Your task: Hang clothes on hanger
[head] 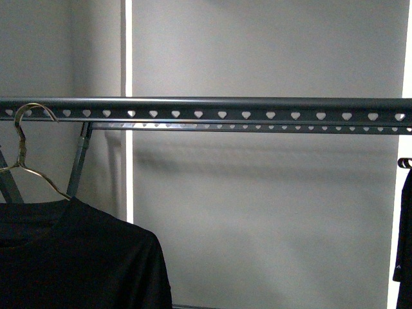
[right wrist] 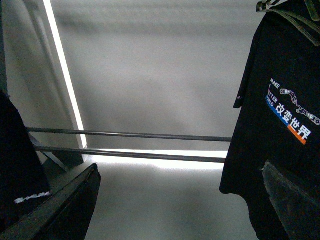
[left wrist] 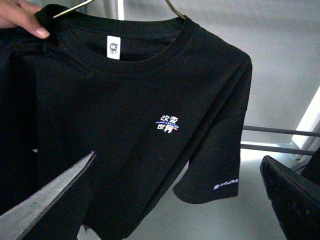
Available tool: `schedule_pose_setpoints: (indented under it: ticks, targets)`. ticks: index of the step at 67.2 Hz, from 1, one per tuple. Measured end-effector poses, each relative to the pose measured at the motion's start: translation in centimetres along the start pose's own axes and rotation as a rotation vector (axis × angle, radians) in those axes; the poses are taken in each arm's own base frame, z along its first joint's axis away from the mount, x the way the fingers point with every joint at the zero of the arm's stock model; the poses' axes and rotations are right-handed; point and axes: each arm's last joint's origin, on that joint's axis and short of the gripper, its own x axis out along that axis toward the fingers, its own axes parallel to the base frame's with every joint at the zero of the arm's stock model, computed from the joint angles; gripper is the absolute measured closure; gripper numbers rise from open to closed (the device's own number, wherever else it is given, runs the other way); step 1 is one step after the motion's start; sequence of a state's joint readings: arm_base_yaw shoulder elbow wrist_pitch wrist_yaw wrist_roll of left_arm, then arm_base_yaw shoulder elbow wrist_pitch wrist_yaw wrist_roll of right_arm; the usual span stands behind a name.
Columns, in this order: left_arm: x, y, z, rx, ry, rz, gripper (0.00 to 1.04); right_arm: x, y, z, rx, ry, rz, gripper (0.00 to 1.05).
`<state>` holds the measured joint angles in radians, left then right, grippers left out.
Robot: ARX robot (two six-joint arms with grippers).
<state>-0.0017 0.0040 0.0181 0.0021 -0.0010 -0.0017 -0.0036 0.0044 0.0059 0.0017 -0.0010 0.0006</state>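
The dark grey rack rail (head: 212, 111) with its row of heart-shaped holes runs across the front view. A wire hanger (head: 24, 132) is in front of the rail's left end and carries the black T-shirt (head: 84, 257). In the left wrist view the T-shirt (left wrist: 125, 110) hangs close in front, with a small white and bluish print (left wrist: 167, 125) on the chest. My left gripper (left wrist: 175, 200) is open and empty, its fingers (left wrist: 45, 202) either side of the shirt's lower part. My right gripper (right wrist: 180, 205) is open and empty. Neither gripper shows in the front view.
A person's hand (left wrist: 20, 17) holds the T-shirt's shoulder. A second black T-shirt (right wrist: 285, 125) with a white, blue and orange print hangs at the rail's right end (head: 404, 238). Two low rack bars (right wrist: 130, 135) cross in front of a grey wall (head: 257, 212).
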Motion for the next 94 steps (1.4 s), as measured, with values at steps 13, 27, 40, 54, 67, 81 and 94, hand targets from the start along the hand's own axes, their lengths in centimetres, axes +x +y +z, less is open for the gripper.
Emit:
schedule_pose_setpoints:
  ticks: [13,27,40,54,67,81,94]
  targets:
    - [0.0,0.0,0.0,0.000,0.000,0.000,0.07,0.0,0.0,0.0,0.000,0.000,0.000,0.07]
    - [0.4,-0.1,-0.1,0.044,0.035,-0.180,0.07,0.0,0.0,0.0,0.000,0.000,0.000,0.07]
    - [4.3,-1.2,5.0,-0.067,-0.021,-0.120,0.07,0.0,0.0,0.0,0.000,0.000,0.001,0.07]
    - [13.2,-4.3,10.0,-0.446,0.069,-0.048,0.07,0.0,0.0,0.0,0.000,0.000,0.002,0.07]
    - [20.3,-5.7,12.2,-0.646,0.097,0.089,0.07,0.0,0.0,0.0,0.000,0.000,0.001,0.07]
    - [23.7,-4.5,13.6,-0.724,0.071,0.257,0.07,0.0,0.0,0.0,0.000,0.000,0.001,0.07]
    - [26.0,-4.3,13.1,-0.746,0.104,0.332,0.07,0.0,0.0,0.0,0.000,0.000,0.001,0.07]
